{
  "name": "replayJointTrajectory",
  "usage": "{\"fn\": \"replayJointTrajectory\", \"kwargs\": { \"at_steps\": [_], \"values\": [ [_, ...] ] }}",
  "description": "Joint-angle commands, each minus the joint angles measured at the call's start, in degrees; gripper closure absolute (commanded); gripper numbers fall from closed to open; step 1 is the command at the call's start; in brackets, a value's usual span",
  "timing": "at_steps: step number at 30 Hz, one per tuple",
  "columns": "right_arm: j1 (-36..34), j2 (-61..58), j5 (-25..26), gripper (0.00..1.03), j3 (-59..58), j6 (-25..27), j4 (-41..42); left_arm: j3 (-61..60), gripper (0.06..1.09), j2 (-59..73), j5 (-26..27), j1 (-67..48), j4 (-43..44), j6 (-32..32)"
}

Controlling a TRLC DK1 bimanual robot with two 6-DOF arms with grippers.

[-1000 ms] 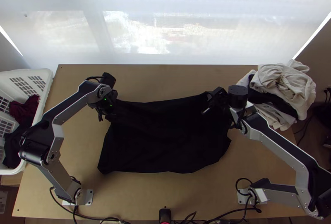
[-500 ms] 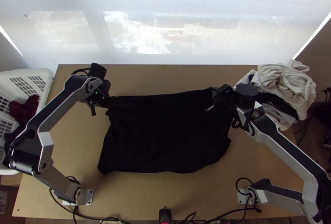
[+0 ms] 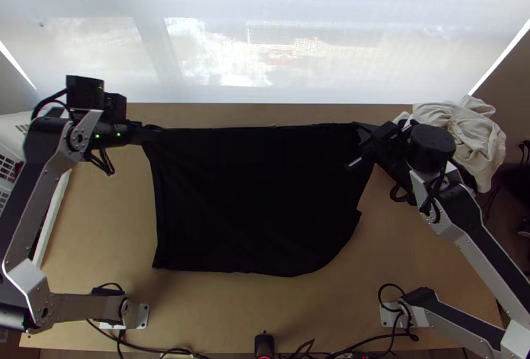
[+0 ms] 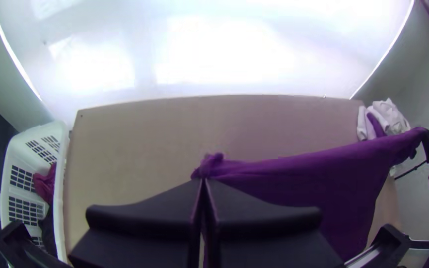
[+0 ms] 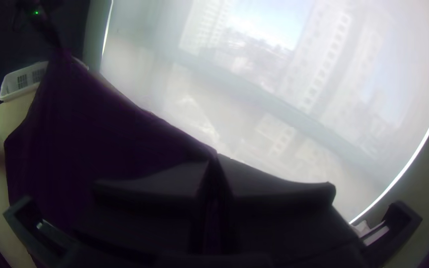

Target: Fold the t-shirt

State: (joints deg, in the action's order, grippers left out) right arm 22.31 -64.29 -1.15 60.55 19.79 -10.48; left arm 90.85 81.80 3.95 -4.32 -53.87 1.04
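The black t-shirt (image 3: 255, 200) is held up by its two far corners, its upper edge stretched taut between the grippers and its lower part near the table's middle. My left gripper (image 3: 147, 132) is at its upper left corner; in the left wrist view the left gripper (image 4: 203, 181) is shut on a bunched bit of the shirt (image 4: 294, 173), which looks purple there. At the upper right corner is my right gripper (image 3: 371, 137). The right wrist view has the right gripper (image 5: 216, 159) shut on the other corner of the shirt (image 5: 90, 134).
A pile of light and dark clothes (image 3: 457, 137) lies at the table's far right corner. A white basket (image 4: 63, 198) with dark red and black cloth stands beside the table's left edge. Cables (image 3: 159, 350) run along the near edge.
Both grippers have moved apart and toward the table's far edge, the left one much farther to the left. The shirt's upper edge has been drawn wider and straighter between them.
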Motion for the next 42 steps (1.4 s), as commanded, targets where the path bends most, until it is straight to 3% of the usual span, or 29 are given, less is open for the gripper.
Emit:
{"fn": "replayJointTrajectory", "kwargs": {
  "at_steps": [1, 4, 12, 18, 32, 42],
  "values": [
    [-1.2, 3.6, 0.9, 1.00, 6.0, -1.5, -5.0, 1.3, 1.05, -9.7, 2.2, 4.5, 6.1, -0.1],
    [-1.6, 4.6, 1.1, 1.00, 8.8, -2.0, -7.3, 1.3, 1.05, -14.2, 6.7, 6.3, 9.9, 0.9],
    [-1.7, 8.7, 2.2, 1.00, 15.7, -3.0, -9.8, 9.7, 1.05, -20.0, 7.2, 8.3, 12.3, 4.6],
    [2.2, 10.8, 2.8, 1.00, 22.8, -2.7, -12.5, 12.2, 1.05, -25.3, 9.8, 7.3, 12.3, 4.9],
    [7.8, 13.8, 3.2, 1.00, 38.5, -3.4, -25.8, 23.7, 1.05, -32.4, 13.6, 7.3, -6.0, -1.0],
    [7.8, 23.2, 2.4, 1.00, 39.6, -5.6, -41.1, 35.1, 1.05, -34.6, 15.3, 7.7, -24.3, -7.1]
  ]
}}
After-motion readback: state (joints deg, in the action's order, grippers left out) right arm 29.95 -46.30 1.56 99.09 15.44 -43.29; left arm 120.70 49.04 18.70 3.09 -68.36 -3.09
